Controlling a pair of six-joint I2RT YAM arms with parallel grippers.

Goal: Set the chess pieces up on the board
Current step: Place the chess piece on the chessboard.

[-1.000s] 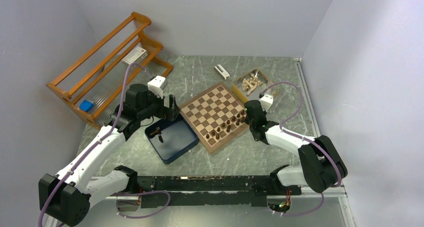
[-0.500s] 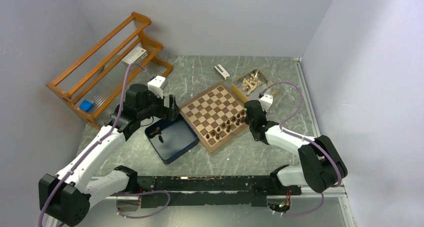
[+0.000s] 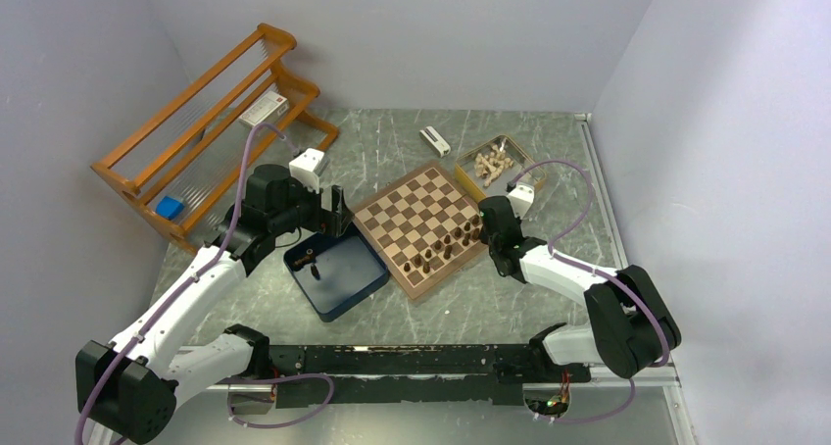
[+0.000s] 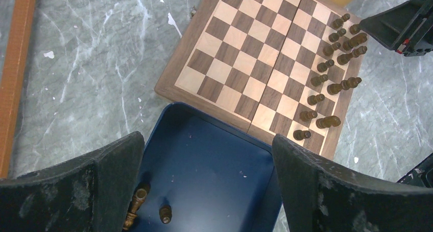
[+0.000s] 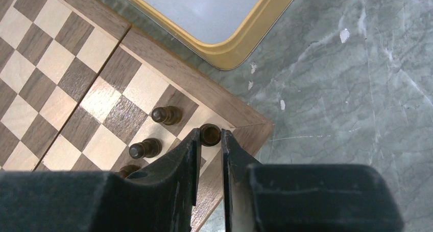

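Note:
The board [image 3: 416, 210] lies at mid-table, with several dark chess pieces [image 3: 446, 247] standing in two rows along its near right edge; they also show in the left wrist view [image 4: 332, 53]. My right gripper [image 5: 209, 138] is at the board's right corner [image 5: 240, 122], shut on a dark piece [image 5: 210, 134] standing on the corner square. My left gripper [image 4: 207, 160] is wide open and empty above the dark blue box [image 4: 224, 176]. Two dark pieces [image 4: 134, 206] lie in that box, near the left finger.
A gold tin [image 3: 519, 156] with pale pieces sits behind the board's right corner, close to the right gripper [image 3: 485, 231]. A wooden rack [image 3: 211, 122] stands at the far left. A small white object [image 3: 434, 141] lies behind the board.

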